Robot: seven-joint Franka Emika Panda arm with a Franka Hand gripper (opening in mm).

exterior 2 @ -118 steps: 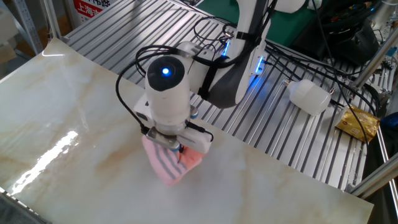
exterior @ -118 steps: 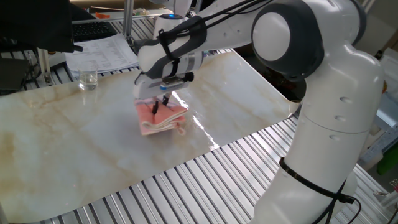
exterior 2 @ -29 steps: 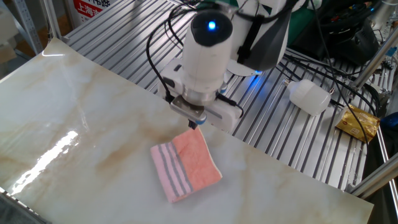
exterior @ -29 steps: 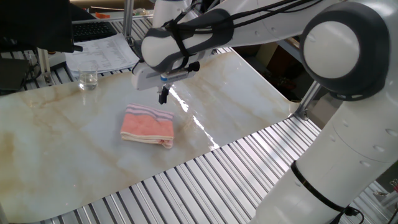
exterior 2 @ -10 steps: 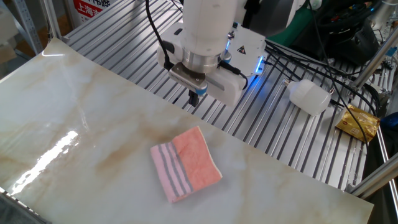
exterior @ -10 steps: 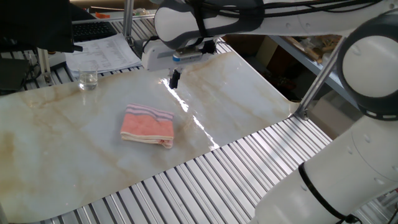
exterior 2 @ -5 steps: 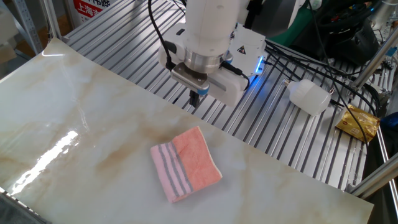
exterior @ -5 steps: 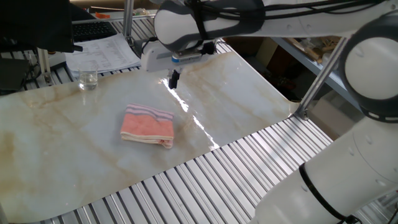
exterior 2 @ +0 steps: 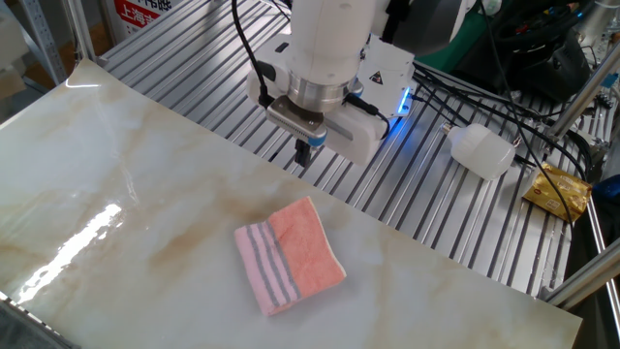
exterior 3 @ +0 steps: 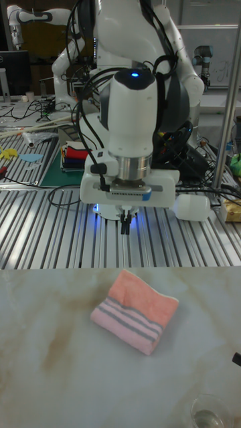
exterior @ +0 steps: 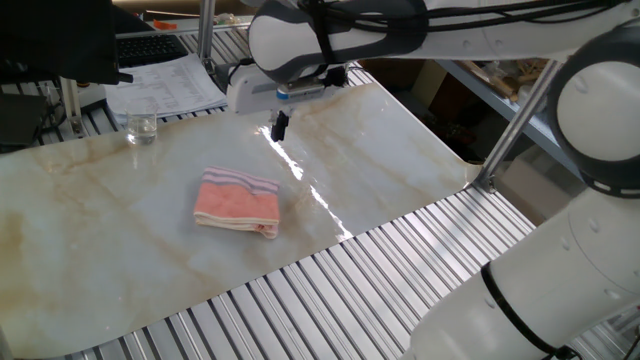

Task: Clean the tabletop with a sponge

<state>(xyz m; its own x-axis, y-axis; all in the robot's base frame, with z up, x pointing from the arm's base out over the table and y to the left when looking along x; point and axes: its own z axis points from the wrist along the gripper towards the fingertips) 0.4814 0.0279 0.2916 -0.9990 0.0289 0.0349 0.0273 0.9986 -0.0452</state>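
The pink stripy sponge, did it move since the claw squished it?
Yes. The folded salmon-pink sponge slid away from the bright glare streak toward the small glass and turned.

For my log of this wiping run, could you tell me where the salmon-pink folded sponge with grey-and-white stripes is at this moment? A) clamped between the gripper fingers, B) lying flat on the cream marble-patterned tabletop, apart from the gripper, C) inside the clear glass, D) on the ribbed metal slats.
B: the salmon-pink folded sponge lies flat on the marble-patterned tabletop, while the gripper hangs above it, empty, fingers together.
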